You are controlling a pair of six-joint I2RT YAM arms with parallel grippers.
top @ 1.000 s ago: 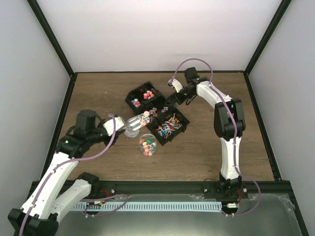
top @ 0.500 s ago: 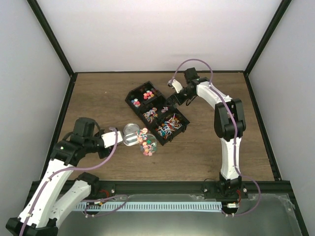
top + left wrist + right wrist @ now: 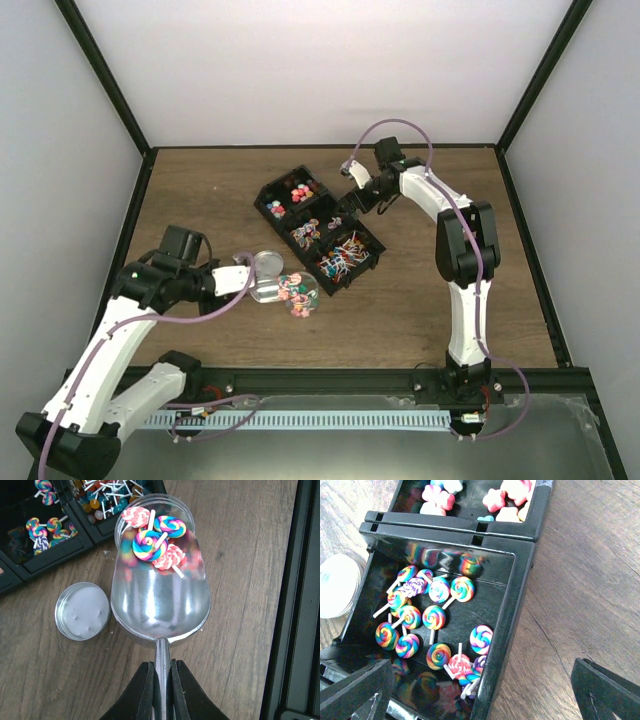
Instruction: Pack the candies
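My left gripper (image 3: 161, 676) pinches the scoop (image 3: 160, 600) by its handle. I should tip gently so the lollipops (image 3: 152, 542) slide into the jar (image 3: 187, 514). My right gripper (image 3: 480, 700) gapes wide, holding nothing.

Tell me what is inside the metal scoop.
Four swirl lollipops bunch at the scoop's front lip; the rest of its bowl is bare. The clear jar beneath is mostly covered, its colourful contents partly seen.

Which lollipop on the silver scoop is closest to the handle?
The pink-and-white lollipop at the lower right; the other three lie farther up the scoop, toward the jar.
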